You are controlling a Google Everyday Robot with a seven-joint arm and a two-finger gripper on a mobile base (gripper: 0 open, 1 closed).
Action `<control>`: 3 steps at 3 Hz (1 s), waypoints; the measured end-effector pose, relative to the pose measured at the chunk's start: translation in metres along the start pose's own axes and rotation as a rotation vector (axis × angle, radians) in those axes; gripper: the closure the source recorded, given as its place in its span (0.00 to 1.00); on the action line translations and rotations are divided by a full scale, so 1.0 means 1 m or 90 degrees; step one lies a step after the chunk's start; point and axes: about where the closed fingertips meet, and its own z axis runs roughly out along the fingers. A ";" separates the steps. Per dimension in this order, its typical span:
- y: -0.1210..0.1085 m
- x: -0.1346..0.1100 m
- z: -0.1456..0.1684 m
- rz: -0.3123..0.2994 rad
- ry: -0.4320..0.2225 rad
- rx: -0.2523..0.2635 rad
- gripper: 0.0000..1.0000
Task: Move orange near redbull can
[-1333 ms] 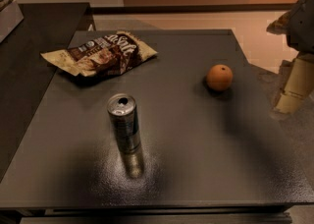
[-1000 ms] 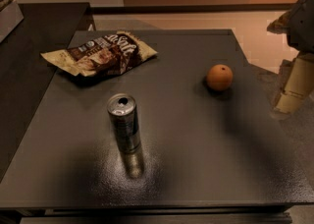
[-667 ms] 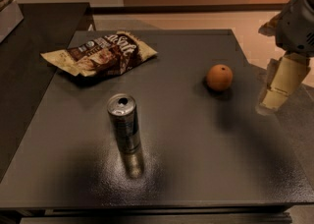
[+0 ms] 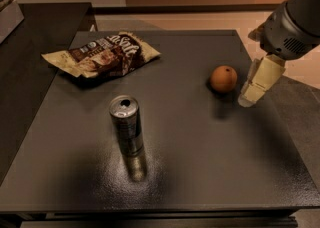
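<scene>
A dark grey table (image 4: 210, 172) fills most of the camera view; the orange (image 4: 223, 78) sits on its right half, toward the far side, dark stem dimple turned up and a little to the right, casting a short shadow toward the near edge; the redbull can (image 4: 126, 124) stands upright left of centre and nearer the front edge, its shiny top and dark drinking hole facing up, a blurred reflection of it on the tabletop just below its base; orange and can are well apart, with bare table between them; a brown-and-cream snack bag (image 4: 102, 54) lies flat and crumpled at the far left of the table, beyond the can and apart from it; the gripper (image 4: 251, 94), cream-coloured and angled down and to the left, hangs from the grey arm (image 4: 292, 24) that enters at the upper right corner; its tip is well above the table, in the camera view just beside the orange on the orange's right, with a narrow gap between them; whether it is spread or pressed together I cannot tell; a darker counter (image 4: 30, 62) adjoins the table on the left
</scene>
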 end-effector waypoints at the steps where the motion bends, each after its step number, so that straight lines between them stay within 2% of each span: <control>1: -0.012 -0.005 0.022 0.006 -0.024 -0.002 0.00; 3: -0.024 -0.007 0.060 0.023 -0.040 -0.016 0.00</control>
